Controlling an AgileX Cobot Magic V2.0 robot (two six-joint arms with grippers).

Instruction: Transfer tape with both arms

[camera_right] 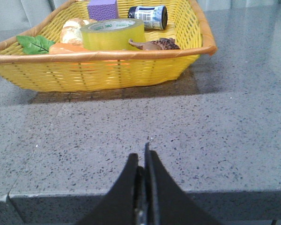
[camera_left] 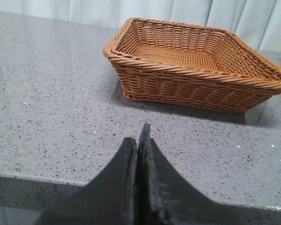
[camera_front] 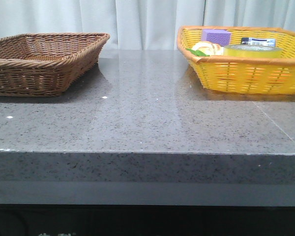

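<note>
Both my jaws are closed and empty, held back at the near tabletop (camera_front: 147,123) edge. The tape (camera_right: 113,33) lies in the yellow basket (camera_front: 246,73), far right; the brown wicker basket (camera_front: 39,64) waits far left, probably the destination.

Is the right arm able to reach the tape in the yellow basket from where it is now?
Probably yes. The tape stands high among the other items in the yellow basket, nothing covers it, and bare table lies between. The right gripper is shut and must open first.
</note>
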